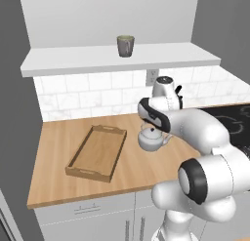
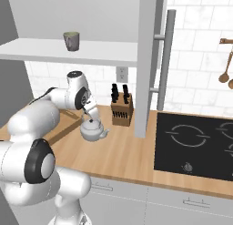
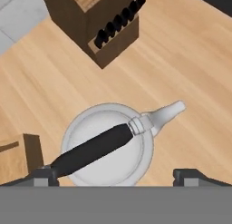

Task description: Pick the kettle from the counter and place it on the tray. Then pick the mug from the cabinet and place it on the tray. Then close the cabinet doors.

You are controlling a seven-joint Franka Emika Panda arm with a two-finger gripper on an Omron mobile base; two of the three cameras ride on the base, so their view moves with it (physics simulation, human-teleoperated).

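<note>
1. The dark two-finger pincer (image 3: 118,175) hangs directly over the squat rounded glossy white kettle (image 3: 108,146), its jaws spread wide. One fingertip stands to each side of the arched black-topped handle (image 3: 93,150), and nothing is gripped between them.

2. The kettle sits on the long light-brown wooden butcher-block counter (image 1: 63,132), with its short spout pointing away from the tray. From the hand view the jaws look off-centre from the handle, which lies ahead of them and towards the left finger, and whether they are already low enough to close on it I cannot tell.

3. Just beside the kettle, on the side away from its spout, lies the shallow rectangular light-wood tray (image 1: 97,153) with raised rim and cut-out handles. It holds nothing.

4. Beyond the kettle, against the tiled wall, stands a dark brown wooden knife block (image 2: 122,108) with black-handled knives.

5. High above the kettle, the small grey-green cylindrical mug (image 1: 125,45) stands on the white shelf floor of the pale grey wall cabinet (image 1: 117,57).

6. One flat pale grey cabinet door (image 2: 150,55) with a long silver bar handle stands swung open, well past the knife block from the kettle.

7. Judged from this, no step is done: the kettle is not yet lifted, the mug remains to be fetched, and the doors are left to shut.
</note>
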